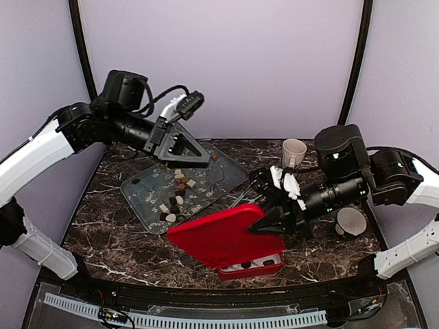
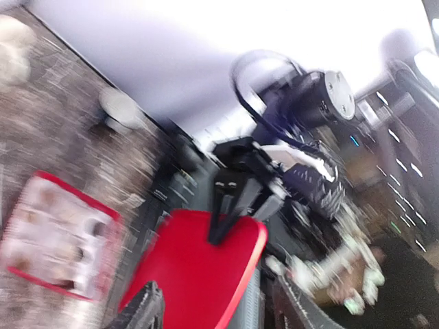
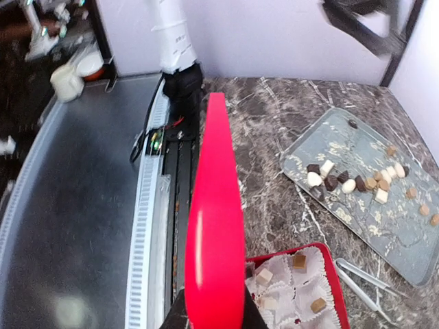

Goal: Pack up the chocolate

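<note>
top external: bright, even, sharp | left wrist: heavy motion blur | right wrist: mostly sharp

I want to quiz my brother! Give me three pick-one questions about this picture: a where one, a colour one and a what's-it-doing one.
1. Where do the loose chocolates lie? A on the glass tray; B on the floor; C in a bag.
2. What colour is the lid? A blue; B red; C green.
3. What is the right gripper doing? A hanging open; B lying flat; C gripping the lid.
A, they dot the tray. B, it is plainly red. C, its fingers pinch the lid's edge.
</note>
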Controlling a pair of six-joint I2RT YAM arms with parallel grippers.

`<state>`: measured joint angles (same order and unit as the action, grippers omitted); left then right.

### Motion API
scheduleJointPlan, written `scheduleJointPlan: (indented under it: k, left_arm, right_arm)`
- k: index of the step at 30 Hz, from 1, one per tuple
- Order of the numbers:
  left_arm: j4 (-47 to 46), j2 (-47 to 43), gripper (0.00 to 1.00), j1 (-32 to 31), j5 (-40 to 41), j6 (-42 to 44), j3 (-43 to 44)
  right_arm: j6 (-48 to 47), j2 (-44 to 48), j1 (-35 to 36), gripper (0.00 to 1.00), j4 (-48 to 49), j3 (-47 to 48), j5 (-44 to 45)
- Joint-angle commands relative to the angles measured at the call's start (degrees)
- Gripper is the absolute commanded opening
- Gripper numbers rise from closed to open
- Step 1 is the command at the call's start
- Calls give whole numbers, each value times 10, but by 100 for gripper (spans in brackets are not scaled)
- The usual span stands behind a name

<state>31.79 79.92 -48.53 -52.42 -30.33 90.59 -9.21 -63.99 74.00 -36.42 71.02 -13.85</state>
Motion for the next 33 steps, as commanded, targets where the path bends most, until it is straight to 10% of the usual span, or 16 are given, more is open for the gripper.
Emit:
scheduleJointPlan:
  k: [1,16,33]
  left_arm:
    - [-31,-91,58,53,222,-34,-65]
    - [-110,-189,56,31,359,-121,-314]
    - [-173,-227,54,-64,406,-169,-479]
  right_arm:
    - [163,49,-105,7,158,-72,-81]
    - [547,11,-292,9,402,-229,-332]
    - [600,-84,-334,6,396,-276,-390]
